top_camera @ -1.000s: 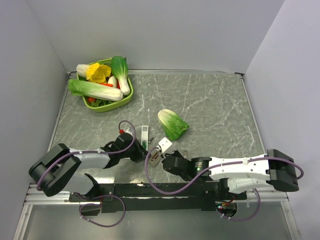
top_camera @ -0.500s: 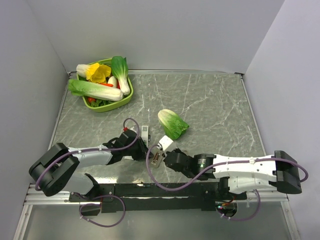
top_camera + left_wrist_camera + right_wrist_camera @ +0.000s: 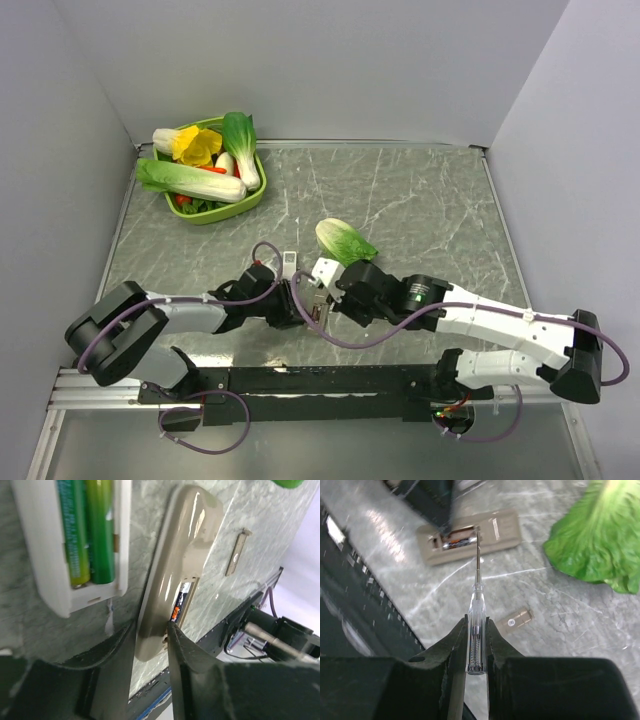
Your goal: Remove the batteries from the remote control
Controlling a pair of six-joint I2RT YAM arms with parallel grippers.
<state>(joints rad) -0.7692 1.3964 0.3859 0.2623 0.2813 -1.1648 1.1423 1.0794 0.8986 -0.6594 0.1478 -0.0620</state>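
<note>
Here, beige remote control (image 3: 175, 555) between left claw (image 3: 150, 630) fingers (image 3: 187, 655), grip unclear; right claw (image 3: 476, 625) clenched on screwdriver (image 3: 476, 597).

Two green batteries (image 3: 100, 530) sit in one white battery charger (image 3: 52, 587). There is also one beige casing (image 3: 182, 545), one screwdriver (image 3: 476, 600) and one loose cabbage (image 3: 600, 535).

the grey marbled table (image 3: 430, 200) carries a green bowl (image 3: 222, 214), a cabbage (image 3: 345, 247), the white battery charger (image 3: 289, 266), a beige case (image 3: 502, 532) and a small cover (image 3: 515, 621).

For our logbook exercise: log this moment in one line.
left gripper: straddles beige device | right gripper: shut on screwdriver | batteries: in white charger and beige device
</note>
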